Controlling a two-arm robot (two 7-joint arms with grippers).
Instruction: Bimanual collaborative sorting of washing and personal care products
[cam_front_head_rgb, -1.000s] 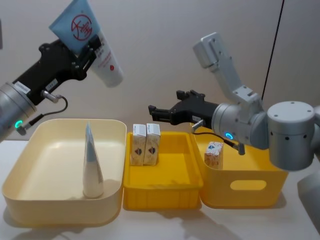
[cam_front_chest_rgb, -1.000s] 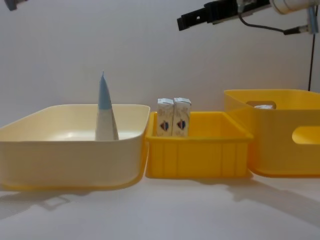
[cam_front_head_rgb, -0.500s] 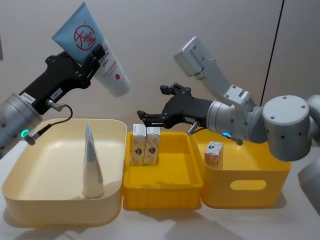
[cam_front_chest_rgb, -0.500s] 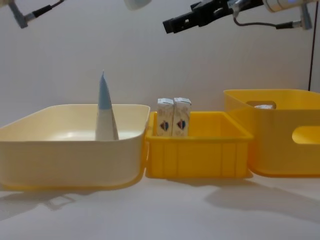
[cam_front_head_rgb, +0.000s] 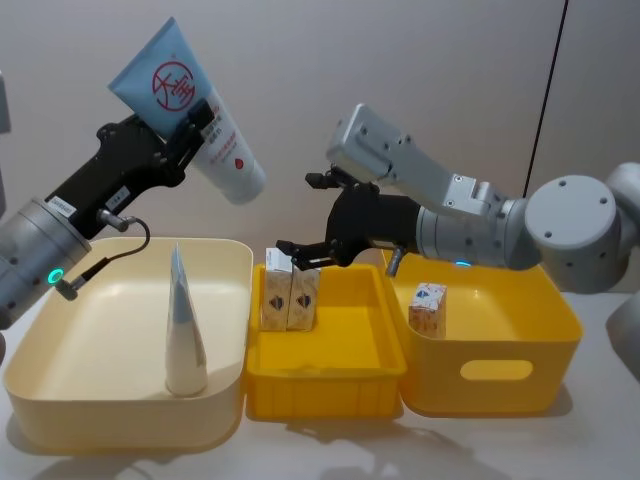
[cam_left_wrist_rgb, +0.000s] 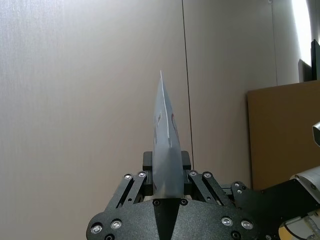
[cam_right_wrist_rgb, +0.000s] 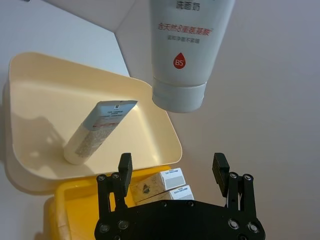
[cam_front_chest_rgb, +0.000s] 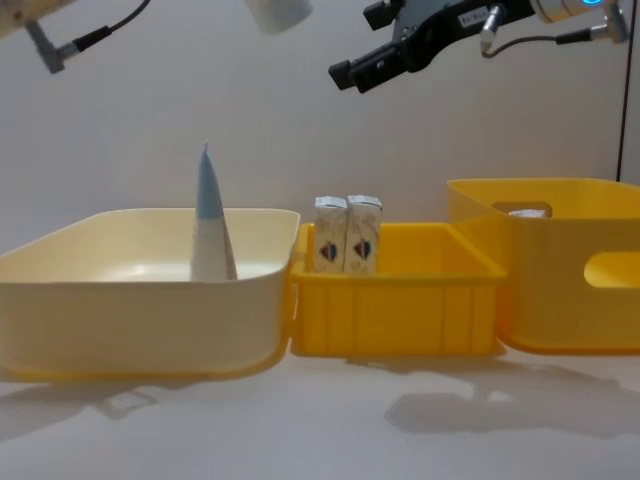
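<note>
My left gripper (cam_front_head_rgb: 182, 128) is shut on a pale-blue-and-white squeeze tube (cam_front_head_rgb: 190, 110), held high and tilted, cap down, over the cream bin (cam_front_head_rgb: 60, 400). The left wrist view shows that tube (cam_left_wrist_rgb: 165, 150) edge-on between the jaws. A second tube (cam_front_head_rgb: 183, 325) stands upright in the cream bin. Two white cartons (cam_front_head_rgb: 290, 290) stand side by side at the back left of the small yellow tray (cam_front_head_rgb: 325, 390). My right gripper (cam_front_head_rgb: 305, 255) hangs open just above them. Another carton (cam_front_head_rgb: 427, 308) sits in the yellow bin (cam_front_head_rgb: 500, 375) on the right.
The three containers stand edge to edge on a white table (cam_front_chest_rgb: 320, 420), with a plain wall close behind. The held tube's cap (cam_right_wrist_rgb: 180, 95) hangs near my right gripper (cam_right_wrist_rgb: 172, 167).
My right gripper has swung left and down to just above the two cartons, still open. My left gripper with the tube has drifted slightly right and down.
</note>
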